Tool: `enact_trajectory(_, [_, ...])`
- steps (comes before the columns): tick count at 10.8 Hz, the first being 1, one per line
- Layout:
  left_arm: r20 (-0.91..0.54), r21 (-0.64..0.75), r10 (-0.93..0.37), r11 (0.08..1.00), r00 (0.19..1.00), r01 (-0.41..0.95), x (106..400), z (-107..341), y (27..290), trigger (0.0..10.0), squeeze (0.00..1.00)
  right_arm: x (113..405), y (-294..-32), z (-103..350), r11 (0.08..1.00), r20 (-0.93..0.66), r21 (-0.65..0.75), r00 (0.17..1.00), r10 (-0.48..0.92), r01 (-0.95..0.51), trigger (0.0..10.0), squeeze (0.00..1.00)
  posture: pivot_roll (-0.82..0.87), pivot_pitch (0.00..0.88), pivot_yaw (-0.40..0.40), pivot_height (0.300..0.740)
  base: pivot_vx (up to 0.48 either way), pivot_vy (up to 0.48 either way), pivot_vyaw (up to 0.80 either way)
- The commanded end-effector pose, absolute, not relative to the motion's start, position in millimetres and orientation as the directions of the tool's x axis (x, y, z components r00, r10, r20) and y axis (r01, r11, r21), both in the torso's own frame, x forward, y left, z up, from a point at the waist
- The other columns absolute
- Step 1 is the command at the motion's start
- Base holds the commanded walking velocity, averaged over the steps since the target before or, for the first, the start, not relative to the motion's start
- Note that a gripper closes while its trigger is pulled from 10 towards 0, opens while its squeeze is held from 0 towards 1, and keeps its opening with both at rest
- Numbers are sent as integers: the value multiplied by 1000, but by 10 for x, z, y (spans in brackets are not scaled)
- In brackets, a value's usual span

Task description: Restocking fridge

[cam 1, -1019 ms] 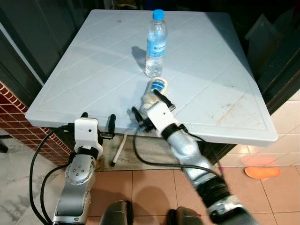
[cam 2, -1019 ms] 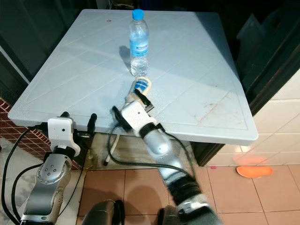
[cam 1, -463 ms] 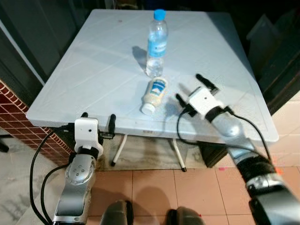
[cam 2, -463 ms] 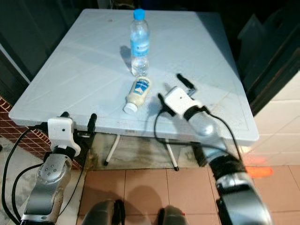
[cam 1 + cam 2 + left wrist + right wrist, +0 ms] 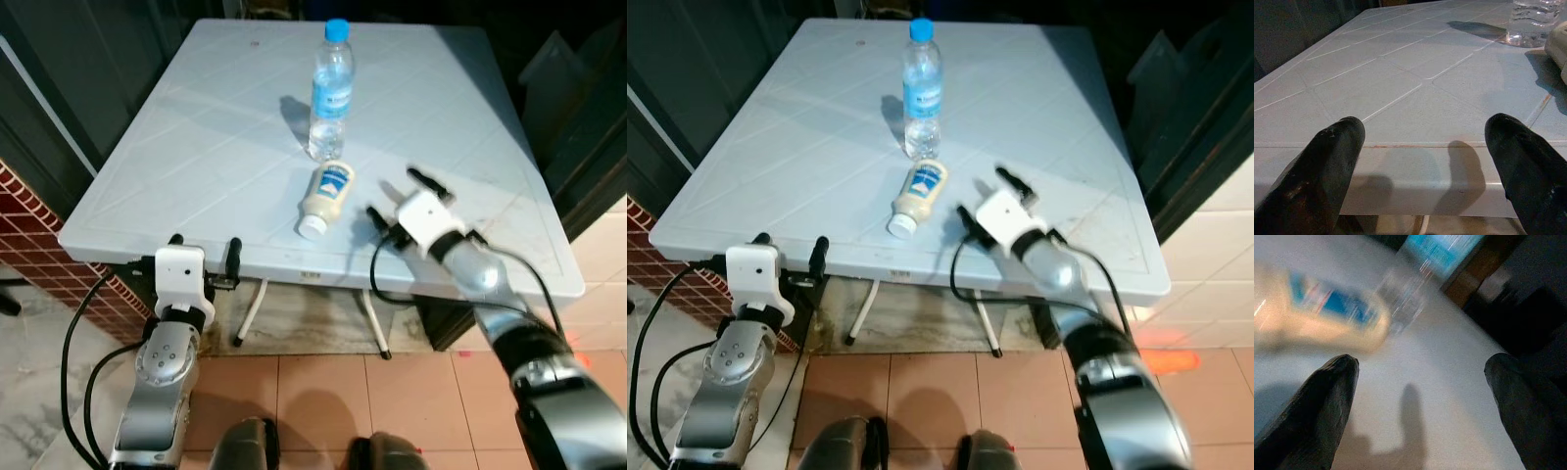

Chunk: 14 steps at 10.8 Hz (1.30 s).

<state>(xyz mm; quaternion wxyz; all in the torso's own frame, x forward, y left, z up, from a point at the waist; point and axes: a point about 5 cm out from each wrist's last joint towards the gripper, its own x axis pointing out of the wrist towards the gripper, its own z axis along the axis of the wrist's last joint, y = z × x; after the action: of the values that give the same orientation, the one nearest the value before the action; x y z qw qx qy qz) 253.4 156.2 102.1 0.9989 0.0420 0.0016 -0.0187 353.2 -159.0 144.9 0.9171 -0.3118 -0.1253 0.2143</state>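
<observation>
Left eye view: pale blue desk (image 5: 196,147) fills the upper middle of the frame, tiled floor along the bottom.

Sauce bottle: squeeze bottle of something creamy (mayo, probably) (image 5: 326,198) lying on its side a bit above frame centre, white cap pointing toward the desk's near edge.

Water bottle: stands upright (image 5: 329,90) just above the sauce bottle in the frame, blue cap on. The sauce bottle's base looks like it's right at the water bottle's foot, can't tell if they actually touch.

Right tool: hovering (image 5: 399,193) over the desk just right of the sauce bottle, fingers spread wide, nothing between them. Apart from the bottle, not touching it.

Right wrist view: pretty blurry, but the sauce bottle (image 5: 1317,313) sits off toward one finger (image 5: 1317,406) rather than centred in the gap, with the water bottle behind it.

Left tool: parked (image 5: 204,255) at the desk's near edge, lower left of the frame, fingers spread and empty. Looks idle.

Step in hand: my read is it's lining up to grab the sauce bottle for the fridge.

How to do it well: get the bottle centred between the fingers first, then close across the fat middle of the body, not the tapered cap end. It's round and lying down, so it'll likely roll if only one finger nudges it.

Watch out for: the water bottle is close enough that a sloppy approach could tip it. Come in from the right side, away from it.
</observation>
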Motion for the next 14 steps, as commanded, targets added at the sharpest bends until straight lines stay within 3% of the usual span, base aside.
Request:
enact_trajectory(1, [-6,90,-40,995,999,41,2522,1028,1577,10000,0,3586,-1545,1729,738,205,-618,850,485,-272,10000,0,29,90,44,740,0,0,0])
enact_trajectory(3, [-7,89,-41,995,999,42,2526,1028,1578,10000,0,3641,-1421,1919,786,253,-521,819,515,-333,10000,0,27,90,45,740,0,0,0])
enact_trajectory(6, [-8,88,-52,995,999,52,2529,1034,1559,10000,0,3823,-1406,1872,805,140,-406,841,522,-432,10000,0,43,95,50,740,0,0,0])
enact_trajectory(8, [-6,90,-52,995,999,52,2534,1044,1557,10000,0,3903,-1434,1784,841,64,-245,858,510,-482,10000,0,51,93,49,740,0,0,0])
enact_trajectory(12, [-4,90,-45,995,999,46,2525,1047,1560,10000,0,3813,-1389,1403,817,-70,-56,819,570,-574,10000,0,62,90,42,740,0,0,0])
enact_trajectory(14, [-4,91,-47,995,999,47,2524,1047,1560,10000,0,3736,-1333,1249,783,-114,-31,780,615,-621,10000,0,62,90,43,740,0,0,0])
